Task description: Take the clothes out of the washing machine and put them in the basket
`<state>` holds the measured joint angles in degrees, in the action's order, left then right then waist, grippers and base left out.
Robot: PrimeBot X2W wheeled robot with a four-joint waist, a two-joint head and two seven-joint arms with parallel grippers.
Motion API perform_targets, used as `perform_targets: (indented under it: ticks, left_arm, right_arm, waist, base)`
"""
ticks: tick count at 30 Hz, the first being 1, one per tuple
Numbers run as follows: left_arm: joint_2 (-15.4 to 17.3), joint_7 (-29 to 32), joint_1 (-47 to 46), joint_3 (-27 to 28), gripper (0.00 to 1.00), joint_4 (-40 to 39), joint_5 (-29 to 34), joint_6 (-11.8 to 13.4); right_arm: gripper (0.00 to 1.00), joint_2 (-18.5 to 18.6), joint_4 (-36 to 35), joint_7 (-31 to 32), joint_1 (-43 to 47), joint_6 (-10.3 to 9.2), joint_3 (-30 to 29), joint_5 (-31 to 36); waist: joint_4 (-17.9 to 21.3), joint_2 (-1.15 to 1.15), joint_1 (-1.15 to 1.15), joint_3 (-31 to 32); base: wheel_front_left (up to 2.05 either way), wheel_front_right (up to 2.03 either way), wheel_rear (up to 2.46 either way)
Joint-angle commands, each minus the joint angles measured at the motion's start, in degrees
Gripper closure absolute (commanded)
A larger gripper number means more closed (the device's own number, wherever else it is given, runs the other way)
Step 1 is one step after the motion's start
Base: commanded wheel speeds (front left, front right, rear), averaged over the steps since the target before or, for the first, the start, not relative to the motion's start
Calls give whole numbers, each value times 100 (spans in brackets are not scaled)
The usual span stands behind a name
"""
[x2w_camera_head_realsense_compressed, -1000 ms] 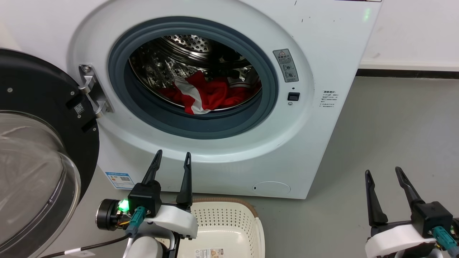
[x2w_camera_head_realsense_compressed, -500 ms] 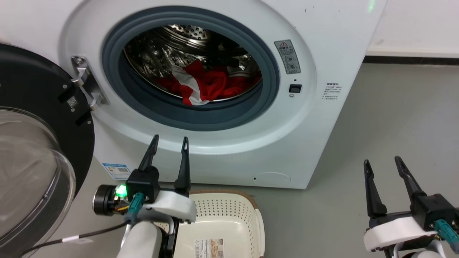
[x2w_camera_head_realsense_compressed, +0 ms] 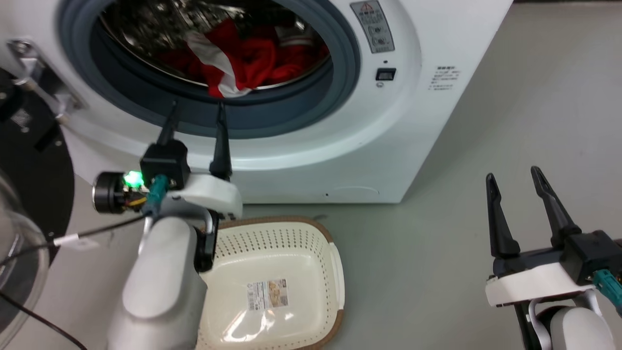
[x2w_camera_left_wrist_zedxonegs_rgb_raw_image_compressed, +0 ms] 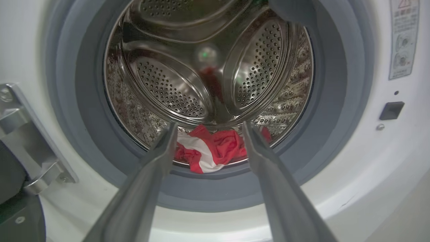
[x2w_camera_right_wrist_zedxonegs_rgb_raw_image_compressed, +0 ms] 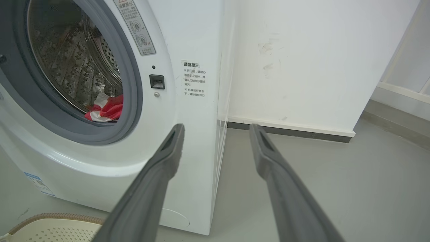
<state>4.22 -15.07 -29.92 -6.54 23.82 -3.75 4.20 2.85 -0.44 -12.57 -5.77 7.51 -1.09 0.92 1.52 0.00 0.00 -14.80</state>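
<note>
Left fingers (x2w_camera_head_realsense_compressed: 219, 124) have moved forward to the door ring, spread wide, empty, lined up on the clothes (x2w_camera_head_realsense_compressed: 233, 58) at the washing machine's (x2w_camera_head_realsense_compressed: 418, 121) 6 o'clock lip. Basket (x2w_camera_head_realsense_compressed: 335, 262) sits beneath for my drop. Right fingers (x2w_camera_head_realsense_compressed: 496, 223) wait apart, empty, at 3 o'clock.

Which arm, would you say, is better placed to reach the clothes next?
Left. The left gripper is open and aimed at the clothes in the washing machine; the right gripper points past the machine's side.

Laundry corner: white front-loading washing machine (x2w_camera_head_realsense_compressed: 301, 146), bare grey floor (x2w_camera_head_realsense_compressed: 486, 146), plain white wall (x2w_camera_right_wrist_zedxonegs_rgb_raw_image_compressed: 302, 60).
</note>
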Motion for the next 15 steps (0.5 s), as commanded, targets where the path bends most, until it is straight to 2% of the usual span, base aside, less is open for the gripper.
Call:
perform_targets:
  ticks: [1, 10, 15]
  left_arm:
    - [56, -16, -178, 50, 0, 114, -9, -16]
    - [501, -11, -1585, 222, 0, 1574, -31, -152]
    - [763, 252, -2361, 187, 0, 2301, 29, -231]
  right_arm:
    - [0, 5, -28, -18, -107, -3, 32, -52]
    - [0, 2, 197, -158, -504, -3, 233, -247]
    - [0, 1, 362, -224, -692, -3, 350, -392]
  waist:
    - [206, 0, 0, -312]
    - [615, 0, 0, -972]
    - [816, 0, 0, -1239]
  base:
    - [0, 0, 0]
    - [0, 0, 0]
    - [0, 0, 0]
